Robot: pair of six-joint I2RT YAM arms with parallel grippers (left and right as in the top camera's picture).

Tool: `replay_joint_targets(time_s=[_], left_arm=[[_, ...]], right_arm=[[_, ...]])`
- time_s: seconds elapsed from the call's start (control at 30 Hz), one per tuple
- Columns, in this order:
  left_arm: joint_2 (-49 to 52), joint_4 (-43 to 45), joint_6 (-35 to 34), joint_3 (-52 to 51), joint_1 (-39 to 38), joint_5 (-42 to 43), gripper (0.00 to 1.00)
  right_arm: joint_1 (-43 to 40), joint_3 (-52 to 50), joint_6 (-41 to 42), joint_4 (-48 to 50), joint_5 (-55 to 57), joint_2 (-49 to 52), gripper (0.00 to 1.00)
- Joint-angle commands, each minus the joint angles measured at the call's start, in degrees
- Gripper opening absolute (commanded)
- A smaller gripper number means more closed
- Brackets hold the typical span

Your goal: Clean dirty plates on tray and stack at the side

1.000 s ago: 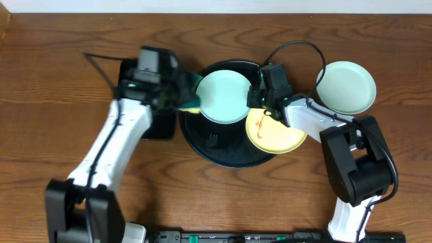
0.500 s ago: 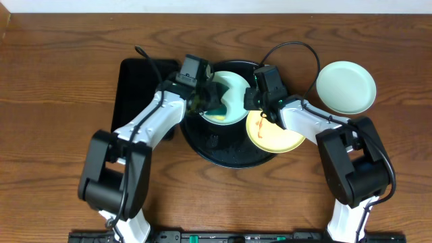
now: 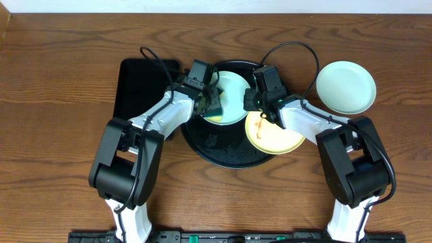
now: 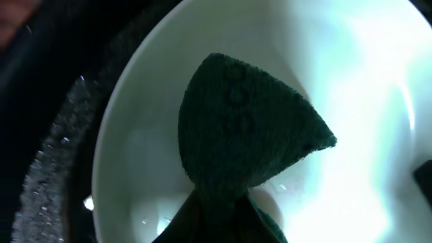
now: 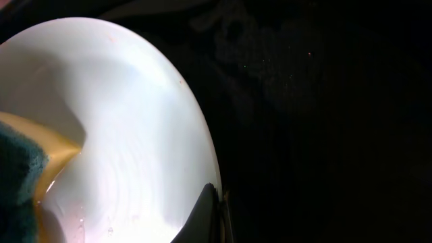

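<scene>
From above, three plates show: two mint, one yellow. All are round, so none has a long axis, and each lies face up. The first mint plate [image 3: 235,94] sits over the far half of the round black tray [image 3: 223,154]. The yellow plate [image 3: 273,135], with a red-orange smear, overlaps the tray's right rim. The second mint plate [image 3: 346,88] lies apart on the desk [image 3: 61,135], far right. One rectangular tray [image 3: 135,88] lies left of the round one, its long axis running away from the robot.

The left hand [image 3: 212,102] is clenched on a green and yellow sponge [image 3: 216,108], which is pressed onto the first mint plate, and it hides that plate's left part. The right hand [image 3: 254,100] grips the same plate at its right edge.

In the left wrist view, the sponge [image 4: 243,128] is folded to a point aimed right and slightly up, lying on the first mint plate [image 4: 351,88]. The plate is cut off on the right, and the tray [image 4: 40,81] is dark to the left. The fingers holding the sponge are lost in shadow at the bottom.

In the right wrist view, the right hand [image 5: 214,214] pinches the rim of the first mint plate [image 5: 128,115], which looks washed-out white. A corner of the sponge [image 5: 17,179] shows at lower left. The tray [image 5: 324,101] is nearly black, with little detail.
</scene>
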Motion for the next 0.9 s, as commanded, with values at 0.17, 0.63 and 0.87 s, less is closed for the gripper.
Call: replay_joint_targets(time_s=[0.17, 0.63, 0.87], left_arm=[[1.0, 1.1, 7.1, -0.3, 1.5, -20.9, 0.07], [-15.3, 7.0, 7.2, -0.2, 4.9, -20.9, 0.08], [-28.6, -6.5, 6.8, -0.2, 13.3, -20.0, 0.08]], right_arm=[[1.4, -0.8, -3.5, -2.6, 0.1, 0.9, 0.02], [1.5, -0.4, -8.2, -4.5, -0.1, -0.8, 0.02], [1.5, 3.5, -13.6, -8.6, 1.6, -9.3, 0.02]])
